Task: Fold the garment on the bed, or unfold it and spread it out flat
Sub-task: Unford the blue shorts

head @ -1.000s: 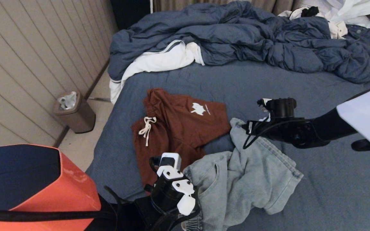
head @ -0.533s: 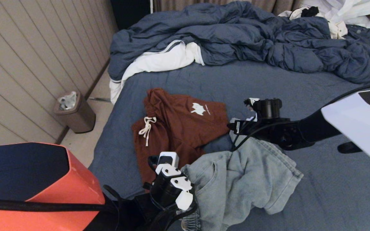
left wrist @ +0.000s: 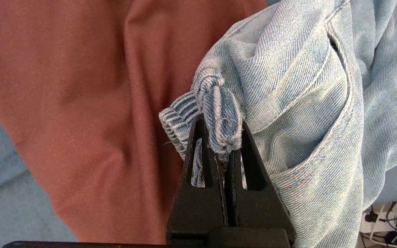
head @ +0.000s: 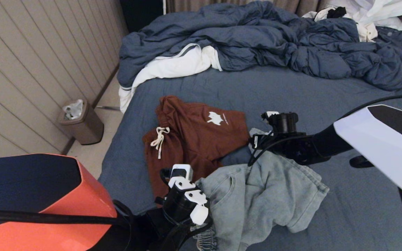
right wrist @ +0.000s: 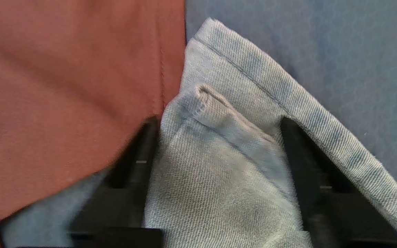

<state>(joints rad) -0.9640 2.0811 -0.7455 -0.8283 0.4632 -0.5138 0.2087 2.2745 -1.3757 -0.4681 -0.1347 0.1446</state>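
Light-blue denim shorts lie crumpled on the near part of the bed's slate-blue sheet. My left gripper is shut on a bunched bit of their elastic waistband, at the near left end of the denim. My right gripper is open at the denim's far corner, its black fingers straddling the folded hem. Rust-red shorts with a white drawstring and a white logo lie beside and partly under the denim.
The puffy blue duvet with white lining is heaped across the far side of the bed. White clothes sit at the back right. A brown waste bin stands on the floor by the panelled wall, left of the bed's edge.
My right arm has moved left and down, bringing the gripper over the denim's far corner. The left gripper has hardly shifted and still holds the waistband.
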